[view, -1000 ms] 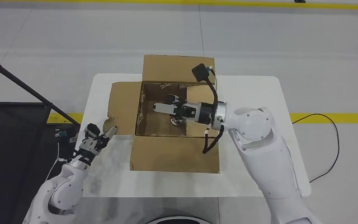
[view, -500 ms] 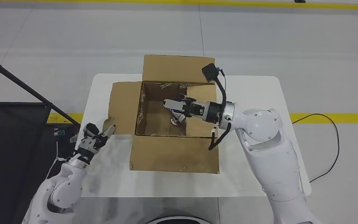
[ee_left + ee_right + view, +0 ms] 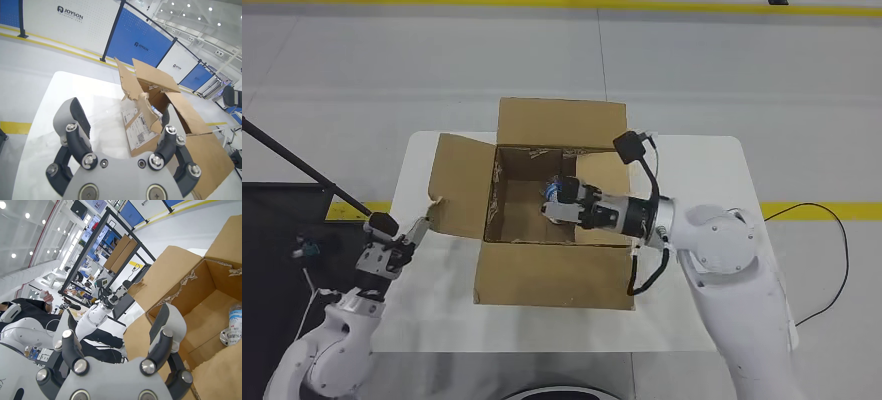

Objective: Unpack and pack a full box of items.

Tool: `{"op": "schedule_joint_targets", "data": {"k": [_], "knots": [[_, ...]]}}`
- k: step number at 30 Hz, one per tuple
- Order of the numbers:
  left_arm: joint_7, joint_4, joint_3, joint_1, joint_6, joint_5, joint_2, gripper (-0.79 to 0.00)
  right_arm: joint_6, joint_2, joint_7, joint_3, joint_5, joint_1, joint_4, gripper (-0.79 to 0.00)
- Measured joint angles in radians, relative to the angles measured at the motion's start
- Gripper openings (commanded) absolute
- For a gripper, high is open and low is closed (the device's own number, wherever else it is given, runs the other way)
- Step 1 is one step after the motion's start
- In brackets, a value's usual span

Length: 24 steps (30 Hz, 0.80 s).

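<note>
1. Right gripper (image 3: 117, 313) is spread wide with nothing between the fingers; it sits over the inside of the box (image 3: 552, 275), near the middle, beside the bottle
2. Left gripper (image 3: 121, 109) is also wide open, at the torn corner of the left flap (image 3: 464, 185); the cardboard edge lies by one finger, not pinched (can't tell if it touches)
3. Items: a bottle (image 3: 235, 321) lies on the box floor with a small metal disc (image 3: 224, 337) right against it; the box stands open on the white table (image 3: 692, 190)
4. Change in the last second: the right gripper drew back toward mid-box and came away empty; the left arm swung outward and the left flap now stands steeper
5. My read: the box is packed and being closed, with items still inside and no grasp made. Next the right gripper probably leaves the box, with the bottle staying inside, and the raised flap may drop back once the left gripper leaves it
</note>
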Motion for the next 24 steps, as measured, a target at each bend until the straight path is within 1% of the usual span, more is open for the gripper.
{"op": "schedule_joint_targets", "data": {"k": [2, 5, 7, 8, 11, 13, 15, 17, 18, 20, 24], "knots": [[0.001, -0.047, -0.010, 0.016, 0.000, -0.004, -0.001, 0.000, -0.031, 0.008, 0.017, 0.026, 0.002, -0.026, -0.028, 0.000], [-0.021, -0.129, -0.027, 0.035, 0.016, -0.008, -0.002, 0.000, -0.106, 0.022, 0.060, 0.069, 0.005, -0.073, -0.075, 0.000], [-0.063, -0.189, -0.031, 0.036, 0.048, 0.002, -0.002, 0.000, -0.149, 0.032, 0.082, 0.102, 0.007, -0.108, -0.104, 0.000], [-0.095, -0.224, -0.025, 0.032, 0.059, 0.006, -0.001, 0.000, -0.166, 0.037, 0.090, 0.122, 0.010, -0.128, -0.118, 0.000], [-0.178, -0.286, 0.007, 0.004, 0.071, -0.004, 0.001, 0.000, -0.196, 0.048, 0.103, 0.168, 0.024, -0.169, -0.140, 0.000], [-0.242, -0.298, 0.041, -0.042, 0.077, -0.005, 0.004, 0.000, -0.216, 0.056, 0.107, 0.206, 0.039, -0.199, -0.146, 0.000], [-0.311, -0.296, 0.091, -0.109, 0.087, 0.000, 0.007, 0.000, -0.235, 0.064, 0.109, 0.244, 0.062, -0.228, -0.142, 0.000], [-0.369, -0.295, 0.145, -0.172, 0.119, 0.014, 0.008, 0.000, -0.252, 0.070, 0.112, 0.273, 0.084, -0.251, -0.133, 0.000], [-0.406, -0.290, 0.186, -0.215, 0.147, 0.017, 0.008, 0.000, -0.263, 0.074, 0.114, 0.292, 0.099, -0.265, -0.124, 0.000], [-0.460, -0.269, 0.249, -0.286, 0.188, 0.010, 0.006, 0.000, -0.280, 0.080, 0.119, 0.320, 0.121, -0.282, -0.109, 0.000], [-0.572, -0.177, 0.397, -0.467, 0.278, -0.006, -0.002, 0.000, -0.310, 0.094, 0.131, 0.376, 0.163, -0.320, -0.082, 0.000]]}}
